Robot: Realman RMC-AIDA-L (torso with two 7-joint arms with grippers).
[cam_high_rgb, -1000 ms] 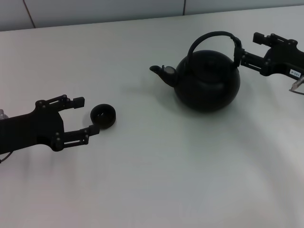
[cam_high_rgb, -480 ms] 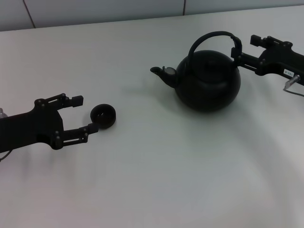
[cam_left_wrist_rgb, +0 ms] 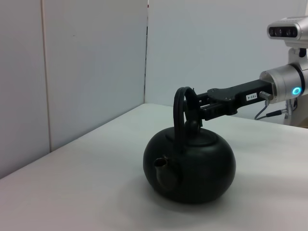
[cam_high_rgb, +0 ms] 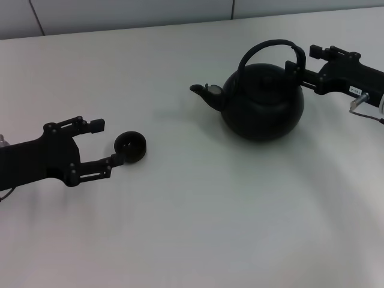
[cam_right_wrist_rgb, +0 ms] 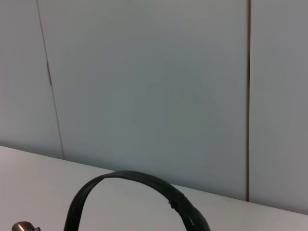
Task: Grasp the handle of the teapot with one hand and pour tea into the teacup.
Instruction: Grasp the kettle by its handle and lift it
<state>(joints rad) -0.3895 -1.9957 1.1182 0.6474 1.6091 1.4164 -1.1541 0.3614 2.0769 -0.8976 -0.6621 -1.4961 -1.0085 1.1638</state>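
Note:
The black teapot (cam_high_rgb: 262, 105) stands on the white table at the right, spout pointing left. Its arched handle (cam_high_rgb: 270, 44) rises over the lid. My right gripper (cam_high_rgb: 305, 62) is at the handle's right side, open, with one finger on each side of the hoop. The left wrist view shows the teapot (cam_left_wrist_rgb: 190, 166), its handle (cam_left_wrist_rgb: 179, 108) and the right gripper (cam_left_wrist_rgb: 196, 103) reaching in at the handle. The right wrist view shows only the handle's arch (cam_right_wrist_rgb: 144, 182) and the spout's tip. The small dark teacup (cam_high_rgb: 131, 146) sits at the left. My left gripper (cam_high_rgb: 108, 144) is open, its fingertips beside the cup. No tea shows.
The white table (cam_high_rgb: 198, 216) stretches wide in front and between cup and teapot. A pale wall (cam_high_rgb: 120, 12) runs along the table's far edge. The right arm's silver wrist (cam_left_wrist_rgb: 288, 86) shows in the left wrist view.
My right gripper has moved left and a little farther back, closer in on the handle. My left gripper has shifted slightly back beside the teacup. The teapot and cup have barely moved.

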